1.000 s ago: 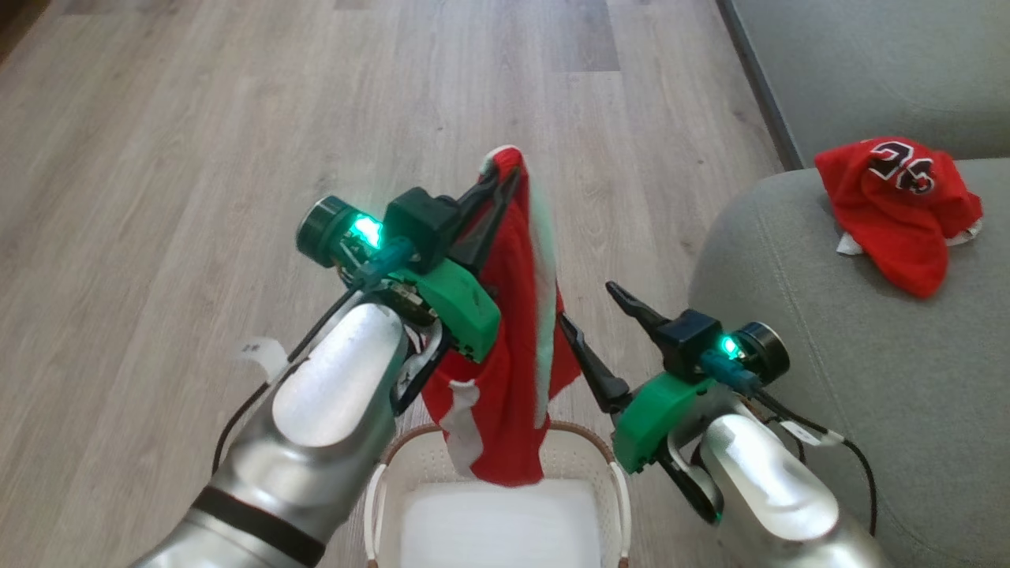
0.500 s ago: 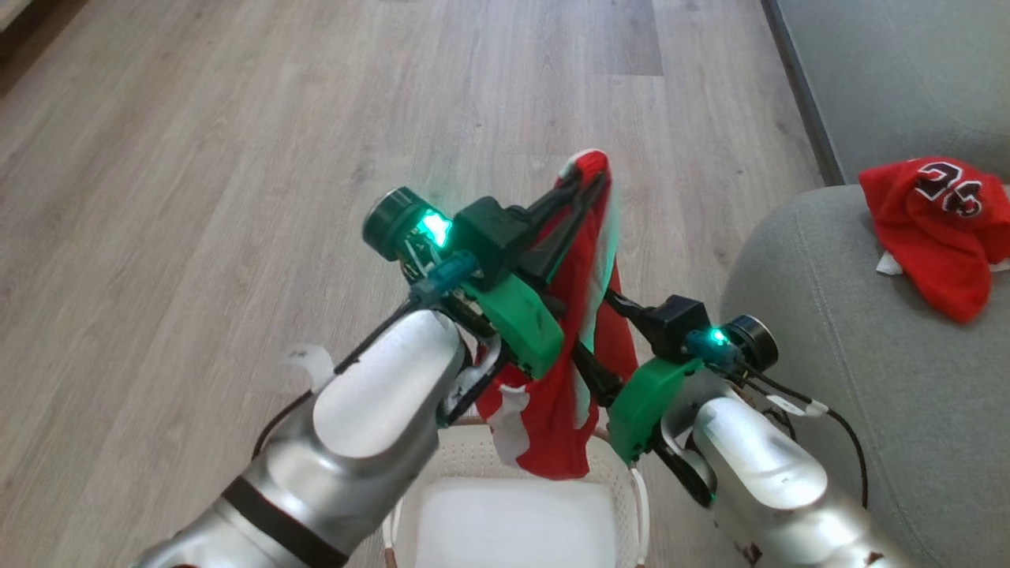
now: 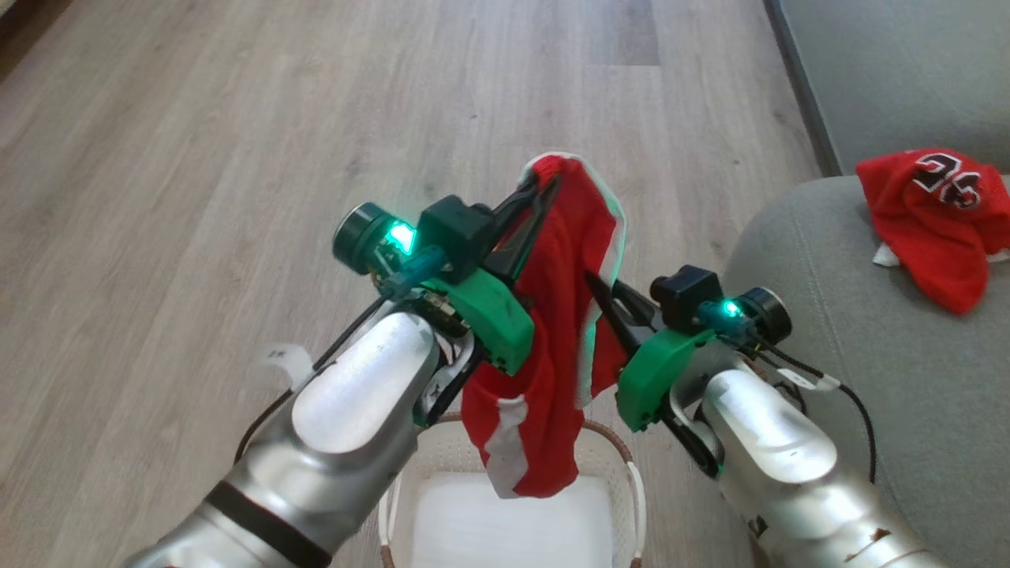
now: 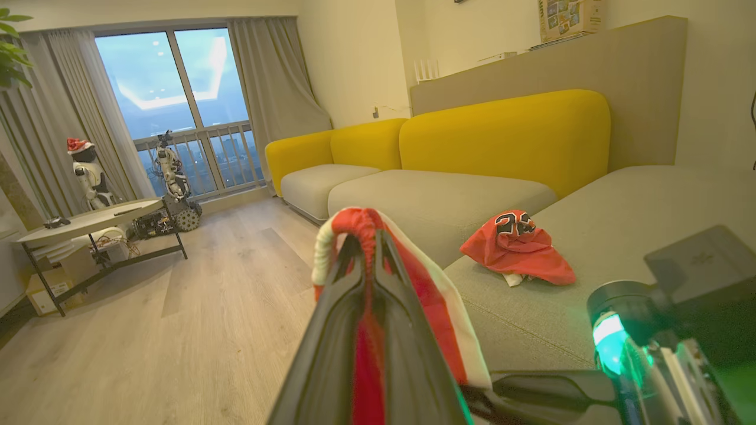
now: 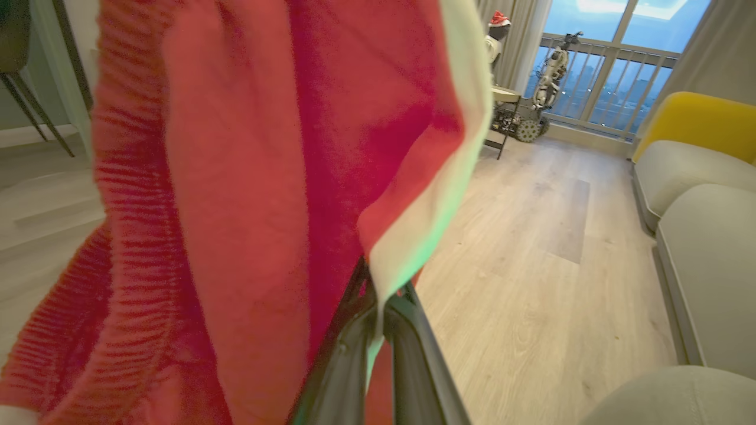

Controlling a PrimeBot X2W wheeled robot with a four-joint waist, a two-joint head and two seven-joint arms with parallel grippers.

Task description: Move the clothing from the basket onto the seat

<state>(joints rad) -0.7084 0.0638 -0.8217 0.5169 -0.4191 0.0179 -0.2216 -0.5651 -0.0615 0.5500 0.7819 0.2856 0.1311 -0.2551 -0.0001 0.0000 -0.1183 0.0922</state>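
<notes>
In the head view the basket [image 3: 614,443] sits lowest, a red garment [image 3: 552,339] hanging right above it. The left wrist view adds the grip: the left claw [image 4: 367,236] is clamped on the top fold, its forearm slanting up over the basket. The right wrist view has the right claw [image 5: 378,304] pinched shut on the white trim. Right of the basket is the seat [image 3: 931,379]; farther right, a second garment [image 3: 931,225] lies on it.

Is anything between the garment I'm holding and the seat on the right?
Nothing visible beyond the robot's own right arm. The held garment, pinched by left gripper and right gripper, hangs over the basket; the seat is bare at its near corner, with another garment lying farther back.
</notes>
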